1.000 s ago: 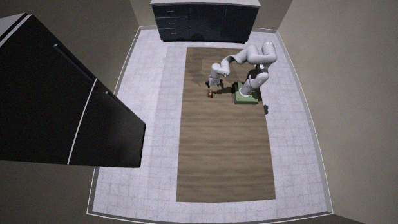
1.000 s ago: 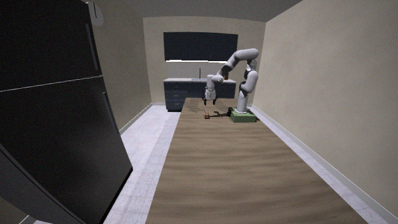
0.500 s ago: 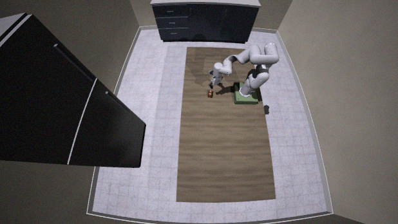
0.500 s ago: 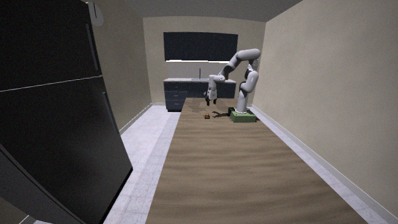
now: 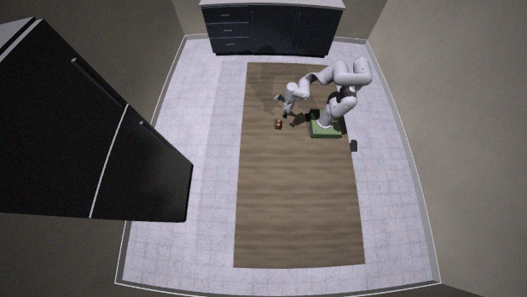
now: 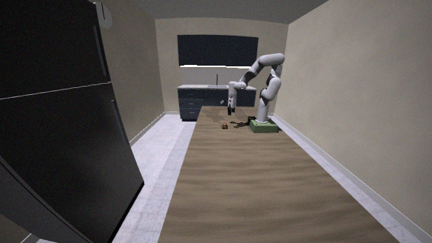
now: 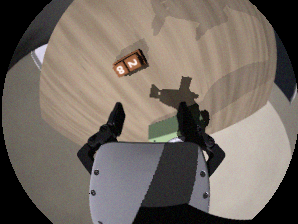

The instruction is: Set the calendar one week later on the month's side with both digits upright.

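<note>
Evidently the work is at an approach or inspection step: the arm (image 5: 340, 78) (image 6: 270, 60) (image 7: 125, 170) has its jaws raised above the worktop (image 5: 294, 192) (image 6: 252, 174) (image 7: 90, 90), apart from the small brown calendar (image 5: 278, 124) (image 6: 224, 126) (image 7: 129, 63). The jaws are released, spread wide with nothing between them.

The calendar sits on the worktop, in front of the robot's base. From the wrist, a cube showing an 8 (image 7: 120, 69) and a cube showing a 2 (image 7: 132, 62) stand side by side, their digits turned in that view. In fairness, the view is too small to make out the month's name, so I cannot tell whether these digits are today's date or belong to another side.

The next move, I judge, is to settle which side bears the month and read its date, then add a week. After that the jaws need lining up over one cube, coming down with room on both sides, to lift it without dragging the tray. Each cube may need turning or swapping, and a careless grip could tip its neighbour.

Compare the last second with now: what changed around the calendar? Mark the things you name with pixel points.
The open gripper (image 5: 280, 106) (image 6: 226, 107) (image 7: 150, 108) has turned, its fingers no longer side by side across the top view, and shifted slightly right there. Nothing was grasped or released. The calendar (image 5: 278, 124) (image 6: 224, 126) (image 7: 131, 63) visibly stayed put.
</note>
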